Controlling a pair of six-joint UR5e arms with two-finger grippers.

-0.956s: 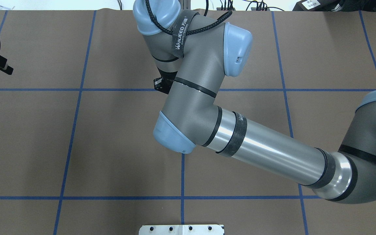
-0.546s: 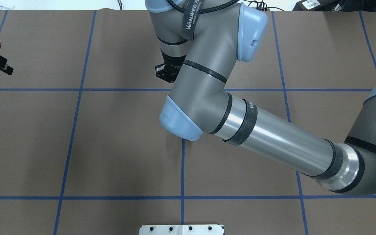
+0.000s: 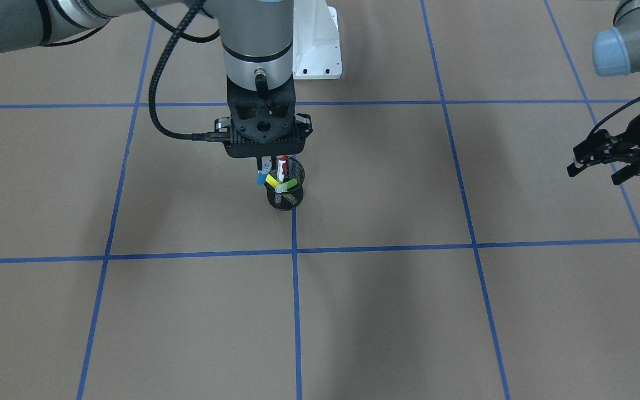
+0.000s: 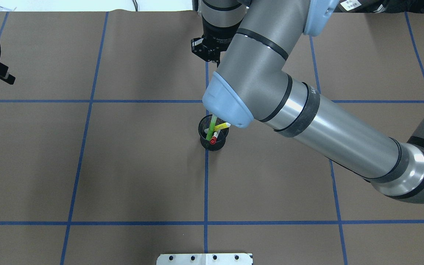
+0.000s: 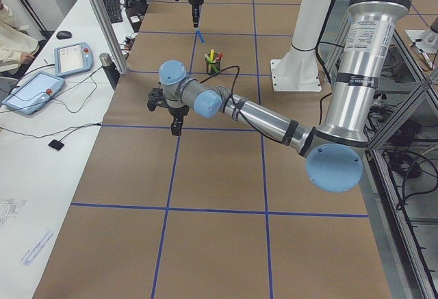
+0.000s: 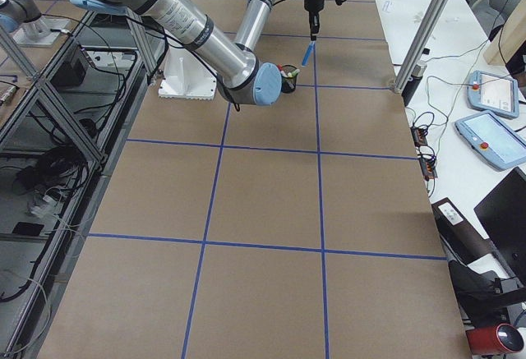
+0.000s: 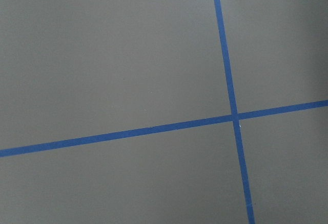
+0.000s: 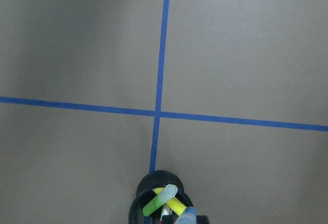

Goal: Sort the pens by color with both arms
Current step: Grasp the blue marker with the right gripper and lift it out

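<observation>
My right gripper point(image 3: 267, 162) hangs over the black mesh cup point(image 3: 285, 199) and is shut on the blue pen point(image 3: 262, 175), which hangs clear above the cup's rim. The blue pen also shows in the exterior left view point(image 5: 200, 35) and the exterior right view point(image 6: 307, 53). The yellow pen point(image 3: 271, 181), light green pen point(image 3: 286, 185) and red-capped white pen point(image 3: 281, 166) stand in the cup. In the overhead view the cup point(image 4: 214, 141) holds the green pen point(image 4: 210, 129), yellow pen point(image 4: 222, 126) and red-capped pen point(image 4: 214, 139). My left gripper point(image 3: 598, 165) is open and empty, far off to the side.
The brown table cover point(image 4: 123, 165) is marked with blue tape lines. The white pedestal base point(image 3: 316, 50) stands behind the cup. My right forearm point(image 4: 307, 121) crosses above the table, right of the cup. Tablets and cables lie beyond the table edge point(image 5: 41, 87).
My right arm has moved toward the far side of the table, and its elbow has uncovered the cup with three pens. The left gripper has not moved.
</observation>
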